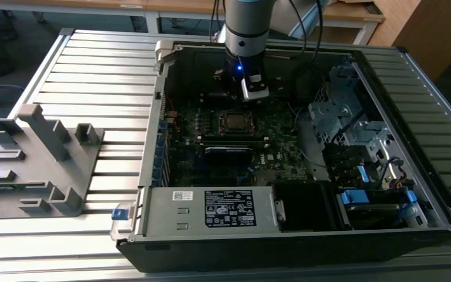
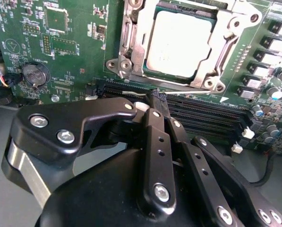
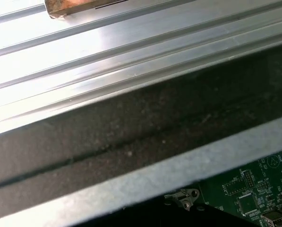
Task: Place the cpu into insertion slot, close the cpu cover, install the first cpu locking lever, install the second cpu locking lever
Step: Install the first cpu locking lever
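Gripper [image 2: 158,98] sits low inside the open computer case [image 1: 153,147], and in the second wrist view its black fingers [image 2: 152,142] are pressed together at the tips, just off the near edge of the socket. A thin silvery lever [image 2: 126,91] lies right beside those tips; whether they pinch it, I cannot tell. The cpu [image 2: 178,42] is seated in the socket, dull grey top facing up, and the cpu cover [image 2: 137,47] lies flat around it, framing it through its window. Green motherboard [image 2: 74,56] spreads around, with a coin battery [image 2: 34,74] well off to one side and black memory slots [image 2: 211,118] running next to the fingers. In the exterior view the arm [image 1: 245,29] hangs over the board, the case rests on a slatted metal table [image 1: 92,70], and a grey fixture [image 1: 37,158] stands at the exterior view's left.
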Tool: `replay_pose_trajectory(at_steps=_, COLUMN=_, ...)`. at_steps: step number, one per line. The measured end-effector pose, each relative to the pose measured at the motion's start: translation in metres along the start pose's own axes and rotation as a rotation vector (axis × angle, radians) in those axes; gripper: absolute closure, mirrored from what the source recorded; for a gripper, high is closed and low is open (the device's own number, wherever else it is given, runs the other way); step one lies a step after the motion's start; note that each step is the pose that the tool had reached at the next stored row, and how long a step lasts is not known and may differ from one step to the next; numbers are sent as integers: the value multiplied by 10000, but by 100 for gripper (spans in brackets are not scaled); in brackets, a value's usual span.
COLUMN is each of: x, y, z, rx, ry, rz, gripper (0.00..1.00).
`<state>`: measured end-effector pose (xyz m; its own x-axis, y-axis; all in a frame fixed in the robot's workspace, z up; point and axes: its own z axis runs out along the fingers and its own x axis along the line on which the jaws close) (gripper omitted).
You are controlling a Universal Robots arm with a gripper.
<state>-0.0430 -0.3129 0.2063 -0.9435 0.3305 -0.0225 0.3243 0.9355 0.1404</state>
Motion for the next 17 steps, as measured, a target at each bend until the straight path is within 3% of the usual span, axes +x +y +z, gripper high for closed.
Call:
replay_pose_trajectory(at_steps=11, x=1, y=-6, z=45, rx=2, ry=-8, rz=2, gripper=89)
replay_pose_trajectory(at_steps=17, x=-38, y=9, z=52, rx=-1, ry=-11, rz=13, gripper=89)
